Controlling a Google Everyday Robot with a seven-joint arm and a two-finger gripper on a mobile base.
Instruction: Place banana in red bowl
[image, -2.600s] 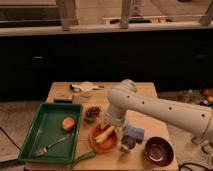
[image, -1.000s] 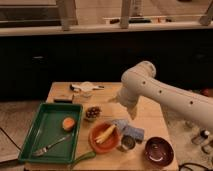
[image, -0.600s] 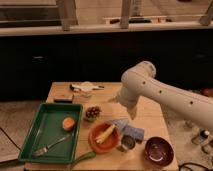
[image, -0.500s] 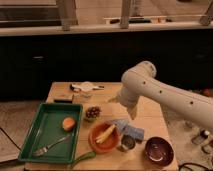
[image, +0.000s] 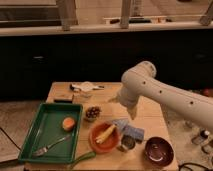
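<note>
Clearly, in the single camera view, the main step looks done. The banana (image: 105, 134) lies inside the red bowl (image: 95, 144), resting slantwise across the bowl's floor with its ends toward 1 and 7 o'clock. The bowl sits on the desk (image: 156, 125), near the front edge.

From the bowl, the gripper (image: 132, 113) hangs at about 1 o'clock, raised above the desk and well apart from the fruit. Its fingers are released and carry nothing.

A green tray (image: 47, 125) lies at 9 o'clock from the bowl and holds a round orange fruit (image: 68, 124) and a fork (image: 50, 145). A small bowl of dark berries (image: 92, 112) stands at 11 o'clock, and a grey-blue packet (image: 128, 130) lies just beside the bowl at 3 o'clock, with a small metal cup (image: 127, 144) below it. A dark maroon bowl (image: 159, 152) sits further toward 4 o'clock, and a long green vegetable (image: 83, 159) lies at 7 o'clock by the desk's front edge.

Judging by this layout, the placement is complete. Nothing seems left except drawing the arm clear of the desk.
</note>
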